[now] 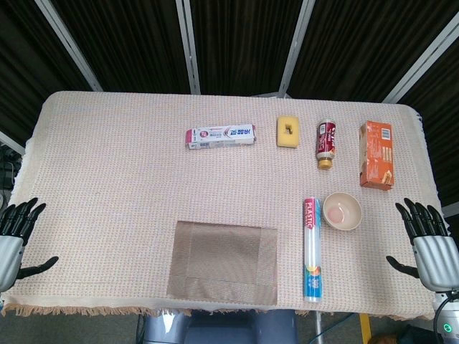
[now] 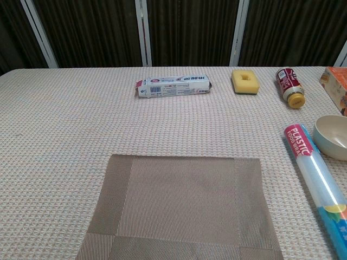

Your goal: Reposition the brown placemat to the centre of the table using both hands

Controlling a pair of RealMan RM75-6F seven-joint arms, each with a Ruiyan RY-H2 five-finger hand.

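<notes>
One brown placemat lies flat at the near edge of the table, close to the middle of that edge and short of the centre. It is a thin woven rectangle with a darker border band around a paler field, and one near corner sits slightly askew in the chest view. Both hands are off the mat. The left hand hangs at the table's left edge and the right hand at its right edge, each with fingers spread and holding nothing. Risk, as judged: a thin, limp mat may fold or skew if the two hands pull unevenly or pinch only one edge. The plastic wrap roll lies just beside the mat's right edge, with the bowl near it, so a wide right-hand approach could knock either. The toothpaste box lies beyond the centre, well apart.
</notes>
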